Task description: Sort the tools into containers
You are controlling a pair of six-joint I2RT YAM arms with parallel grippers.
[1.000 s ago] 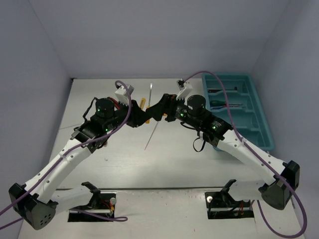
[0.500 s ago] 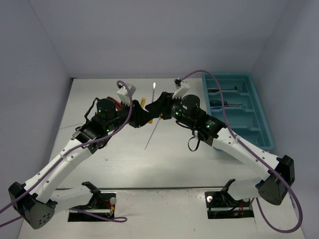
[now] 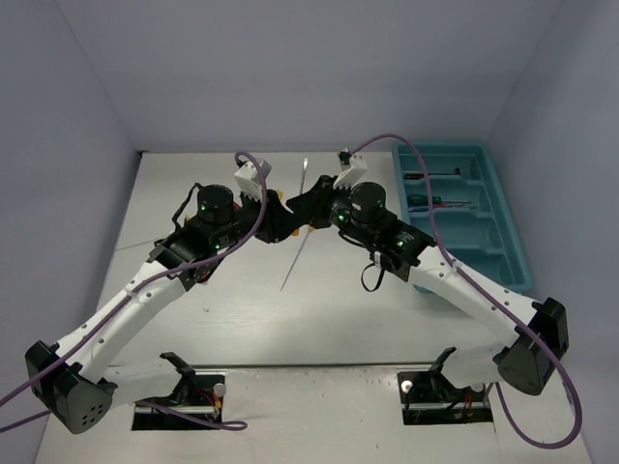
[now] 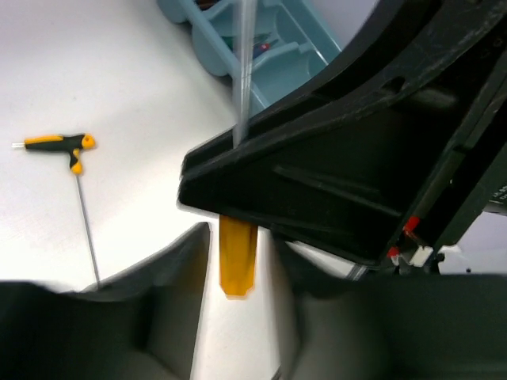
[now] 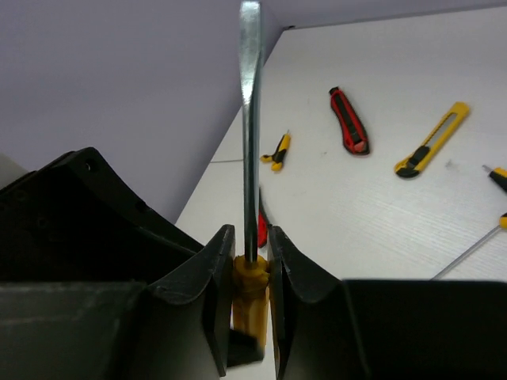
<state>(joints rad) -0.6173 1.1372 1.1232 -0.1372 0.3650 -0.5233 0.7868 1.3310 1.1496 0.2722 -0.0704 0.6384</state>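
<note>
Right gripper: my right gripper (image 5: 251, 257) now pinches the screwdriver (image 5: 250, 119) by its yellow handle; a second ago it stood wide.
Left gripper: my left gripper (image 4: 238, 265) is slacker than before, with gaps either side of the handle.
Right arm: my right arm (image 3: 464, 290) is swung left, off the tray (image 3: 488, 242).
Screwdriver tip: shifted slightly right.

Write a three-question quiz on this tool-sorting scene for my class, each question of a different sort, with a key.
1. True or false: the right gripper has its fingers shut on the yellow handle of the screwdriver.
2. On which arm's side does the teal tray stand? A) left B) right C) midway between the two
3. In the right wrist view, what colour is the knife lying beside the yellow utility knife?

Key: 1 true; 2 B; 3 red, the red utility knife.
</note>
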